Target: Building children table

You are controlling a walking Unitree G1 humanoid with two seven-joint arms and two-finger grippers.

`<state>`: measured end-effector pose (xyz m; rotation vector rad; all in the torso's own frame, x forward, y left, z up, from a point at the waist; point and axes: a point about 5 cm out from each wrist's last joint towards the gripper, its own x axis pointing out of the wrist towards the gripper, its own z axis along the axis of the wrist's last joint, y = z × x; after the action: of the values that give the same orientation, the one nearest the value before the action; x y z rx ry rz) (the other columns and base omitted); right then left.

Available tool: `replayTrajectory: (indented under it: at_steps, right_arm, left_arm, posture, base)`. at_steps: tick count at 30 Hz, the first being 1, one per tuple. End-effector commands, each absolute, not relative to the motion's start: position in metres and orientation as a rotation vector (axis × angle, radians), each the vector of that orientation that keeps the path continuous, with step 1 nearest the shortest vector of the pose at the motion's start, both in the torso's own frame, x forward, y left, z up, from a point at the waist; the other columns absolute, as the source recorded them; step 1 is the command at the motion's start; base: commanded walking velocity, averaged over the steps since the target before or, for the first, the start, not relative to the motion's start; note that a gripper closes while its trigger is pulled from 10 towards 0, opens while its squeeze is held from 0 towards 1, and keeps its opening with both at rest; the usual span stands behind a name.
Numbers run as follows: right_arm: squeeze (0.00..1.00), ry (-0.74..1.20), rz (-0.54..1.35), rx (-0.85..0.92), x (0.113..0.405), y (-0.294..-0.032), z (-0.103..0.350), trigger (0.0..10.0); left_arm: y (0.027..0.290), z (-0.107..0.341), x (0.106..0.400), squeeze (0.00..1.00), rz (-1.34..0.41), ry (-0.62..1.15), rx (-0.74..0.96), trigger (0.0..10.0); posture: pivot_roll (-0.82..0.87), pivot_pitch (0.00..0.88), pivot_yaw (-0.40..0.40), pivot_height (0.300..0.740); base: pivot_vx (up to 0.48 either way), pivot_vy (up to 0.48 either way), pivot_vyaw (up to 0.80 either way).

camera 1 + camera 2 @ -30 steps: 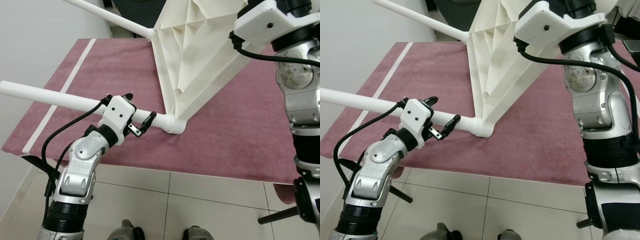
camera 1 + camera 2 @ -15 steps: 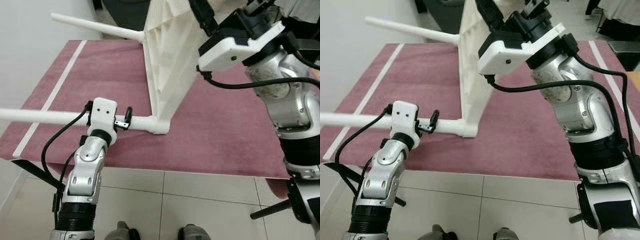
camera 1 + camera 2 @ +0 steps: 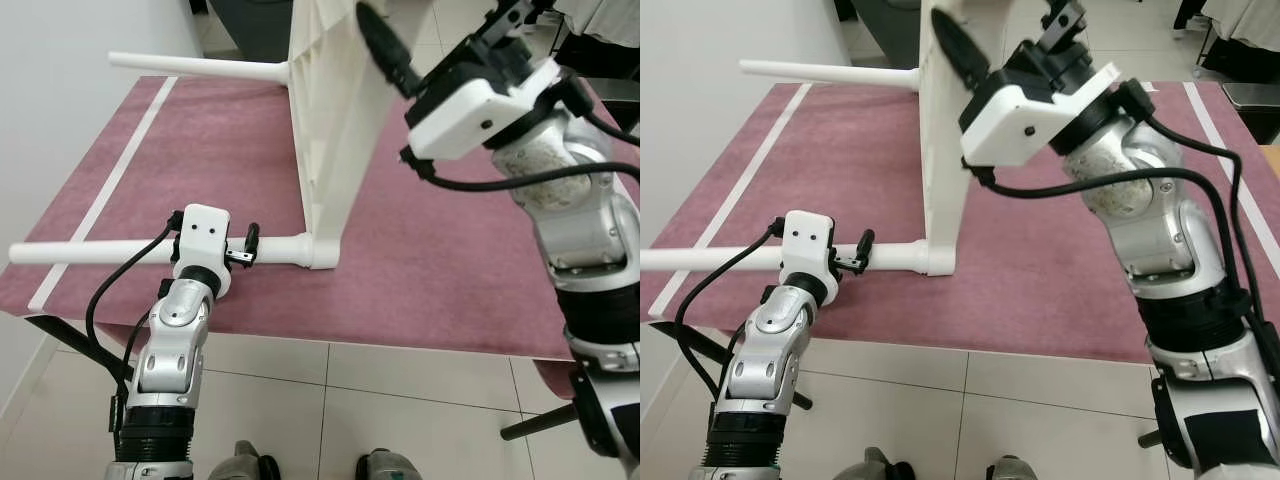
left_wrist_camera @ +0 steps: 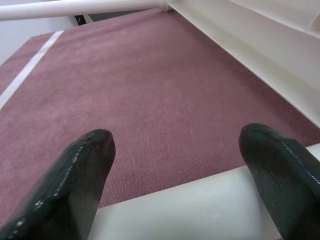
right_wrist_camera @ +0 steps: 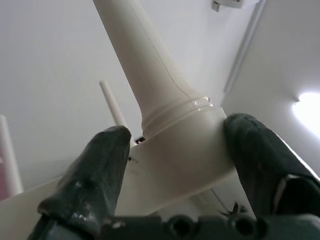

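Child's table on its edge, both hands on its legs

White plastic children's table top [image 3: 335, 110] stands on its edge on a dusky-pink cloth-covered tabletop [image 3: 200, 150], its ribbed underside facing the robot's left. Two white legs stick out sideways from that underside toward the robot's left: a near leg [image 3: 110, 251] lying low along the front of the tabletop, with its far end reaching past the tabletop's left edge, and a far leg [image 3: 195, 67] higher up at the back.

The left hand [image 3: 248, 245] is at the near leg close to the socket where the leg meets the table top. Its two black fingers [image 4: 75, 175] sit on either side of the white tube in the left wrist view, closed around it.

The right hand [image 3: 1005, 45] is raised at the upper part of the upright table top. In the right wrist view its fingers [image 5: 95, 170] clasp a thick white socket with another leg [image 5: 130, 55] rising out of it, so that hand grips the leg base.

A white stripe [image 3: 110, 185] runs along the left side of the cloth. Pale floor tiles [image 3: 400, 400] lie below the front edge of the tabletop.
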<state>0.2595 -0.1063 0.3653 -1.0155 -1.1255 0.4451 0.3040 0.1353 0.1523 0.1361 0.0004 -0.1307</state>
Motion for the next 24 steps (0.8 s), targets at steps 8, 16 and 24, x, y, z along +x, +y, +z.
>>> replayTrajectory:
  at_steps: [8,16,24]
  right_arm:
    - [0.00,-0.941,0.795,-0.506,0.239,-0.107,0.379,10.0]
    - [0.00,-0.892,0.793,-0.156,0.243,-0.125,0.385,10.0]
    - [0.00,-0.653,0.615,0.183,0.259,-0.150,0.332,10.0]
  left_arm:
    - [0.143,0.135,0.304,0.00,-0.038,0.081,0.146,10.0]
    - [0.143,0.134,0.303,0.00,-0.037,0.086,0.143,10.0]
    - [0.136,0.149,0.300,0.00,-0.096,-0.024,0.159,10.0]
  posture:
    - [-0.11,0.109,0.103,0.740]
    - [-0.10,0.110,0.098,0.740]
    - [-0.10,0.113,0.091,0.740]
  base:
    - [0.000,0.000,0.00]
    - [0.000,0.000,0.00]
    - [0.000,0.000,0.00]
